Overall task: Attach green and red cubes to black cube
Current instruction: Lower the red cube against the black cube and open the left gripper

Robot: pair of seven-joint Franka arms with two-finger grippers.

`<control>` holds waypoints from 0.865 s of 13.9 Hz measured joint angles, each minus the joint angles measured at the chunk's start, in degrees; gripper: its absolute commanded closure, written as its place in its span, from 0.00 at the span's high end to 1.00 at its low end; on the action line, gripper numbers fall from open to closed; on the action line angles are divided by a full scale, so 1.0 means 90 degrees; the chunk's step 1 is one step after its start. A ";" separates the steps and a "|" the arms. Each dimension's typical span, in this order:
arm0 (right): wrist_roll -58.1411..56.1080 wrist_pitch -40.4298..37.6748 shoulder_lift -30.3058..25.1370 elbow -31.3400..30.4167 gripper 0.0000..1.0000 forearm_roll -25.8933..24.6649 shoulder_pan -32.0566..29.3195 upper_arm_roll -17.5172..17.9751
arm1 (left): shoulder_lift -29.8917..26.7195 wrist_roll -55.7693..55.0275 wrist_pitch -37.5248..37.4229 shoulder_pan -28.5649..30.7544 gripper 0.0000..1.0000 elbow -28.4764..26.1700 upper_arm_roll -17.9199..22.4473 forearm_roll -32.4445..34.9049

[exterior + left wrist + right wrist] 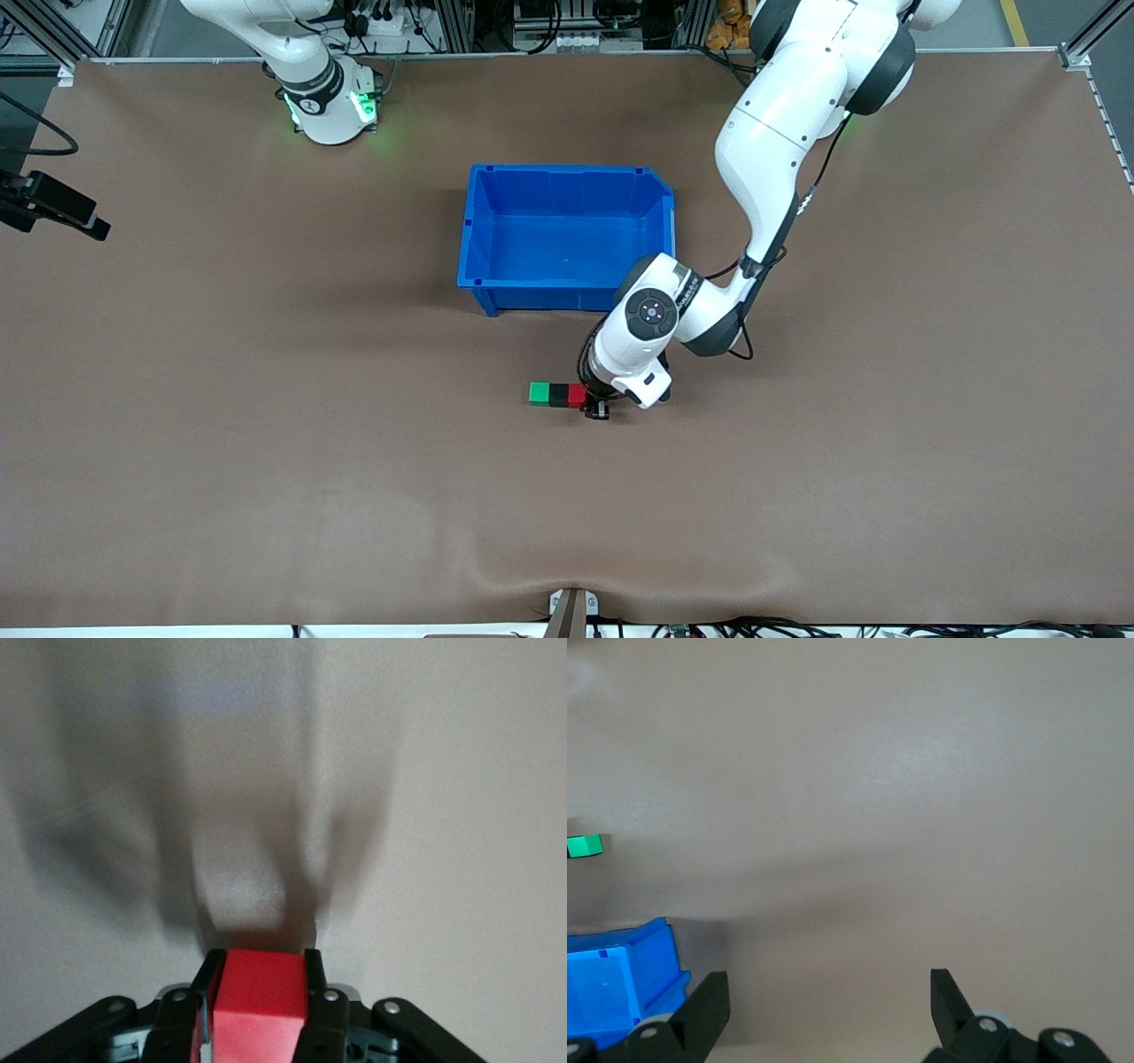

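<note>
The left end effector [599, 407] is gripping the red cube [577, 395], pressing it against the black cube [559, 395], which is touching the green cube [539, 393], nearer the camera than the blue bin [567, 168]. Faces should stay flush before release. The right end effector [824, 1010] is waiting, fingers wide.

Glossy blue plastic bin [567, 190] on matt brown cloth-like table cover [266, 443].

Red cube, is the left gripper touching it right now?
Touching. The left wrist view shows the left gripper shut on the red cube, a finger against each side.
</note>
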 measured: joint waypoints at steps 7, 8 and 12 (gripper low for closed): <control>0.0004 -0.0033 0.0001 0.0018 1.00 0.0003 -0.0035 -0.0009 | 0.0009 0.0099 0.0065 0.0004 1.00 0.0031 0.0016 -0.0043; 0.0006 -0.0034 0.0001 0.0018 1.00 0.0003 -0.0038 -0.0012 | 0.0001 0.0173 0.0074 0.0006 1.00 0.0082 0.0025 -0.0043; 0.0009 -0.0035 0.0001 0.0025 1.00 0.0003 -0.0043 -0.0018 | -0.0324 0.0586 -0.0466 0.0080 1.00 0.0248 0.0054 -0.0043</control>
